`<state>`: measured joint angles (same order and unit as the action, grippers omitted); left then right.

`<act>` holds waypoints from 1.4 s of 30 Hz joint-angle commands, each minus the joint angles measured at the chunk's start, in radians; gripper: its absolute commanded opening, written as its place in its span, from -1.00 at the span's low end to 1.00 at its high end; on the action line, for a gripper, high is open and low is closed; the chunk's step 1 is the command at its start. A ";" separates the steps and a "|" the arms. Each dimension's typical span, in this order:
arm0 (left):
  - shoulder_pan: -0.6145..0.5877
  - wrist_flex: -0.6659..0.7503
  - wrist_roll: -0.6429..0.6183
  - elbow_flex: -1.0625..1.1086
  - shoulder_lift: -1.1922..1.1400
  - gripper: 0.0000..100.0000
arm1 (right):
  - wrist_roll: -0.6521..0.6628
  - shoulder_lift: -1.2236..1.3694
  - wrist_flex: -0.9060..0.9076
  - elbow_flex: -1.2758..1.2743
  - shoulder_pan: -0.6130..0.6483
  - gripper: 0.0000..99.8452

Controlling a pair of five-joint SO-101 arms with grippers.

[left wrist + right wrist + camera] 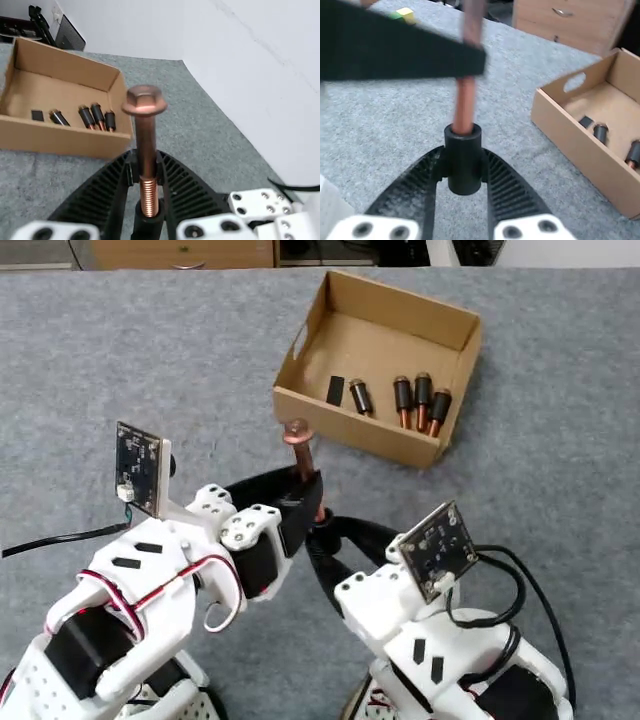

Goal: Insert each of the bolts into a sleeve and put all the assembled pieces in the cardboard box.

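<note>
1. our left gripper is clamped on the shank of a copper bolt, which stands upright with its head up.
2. the right gripper is squeezed around a black sleeve, and the bolt's lower end sits in the sleeve's top opening.
3. we see the two meeting over the middle of the desk, near the closest wall of the cardboard box.
4. the box sits toward the desk's far edge, with four assembled pieces and one small black piece lying on its floor.
</note>
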<state>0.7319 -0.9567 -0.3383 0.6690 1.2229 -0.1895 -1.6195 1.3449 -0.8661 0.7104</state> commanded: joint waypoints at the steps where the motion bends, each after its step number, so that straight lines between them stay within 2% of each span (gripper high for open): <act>1: 0.014 0.009 0.000 -0.037 0.001 -0.96 | 0.015 -0.005 -0.006 0.042 0.013 -1.00; 8: 0.015 0.002 -0.002 -0.034 0.002 -0.96 | 0.012 -0.005 -0.008 0.044 0.005 -1.00; 15: 0.017 -0.098 -0.002 -0.080 0.002 -0.96 | 0.009 -0.005 -0.005 0.053 -0.021 -1.00; 27: 0.020 -0.150 -0.003 -0.084 0.002 -0.96 | 0.014 -0.007 -0.003 0.061 -0.022 -1.00; 30: 0.081 -0.230 -0.003 -0.089 0.002 -0.96 | 0.015 -0.005 -0.003 0.093 -0.035 -1.00; 35: 0.107 -0.241 0.005 -0.106 0.002 -0.95 | 0.015 -0.005 0.006 0.093 -0.042 -1.00; 42: 0.114 -0.264 0.005 -0.107 0.001 -0.48 | 0.015 -0.007 0.020 0.093 -0.042 -1.00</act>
<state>0.8286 -1.2160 -0.3368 0.5953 1.2275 -0.1864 -1.6226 1.3679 -0.8309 0.6843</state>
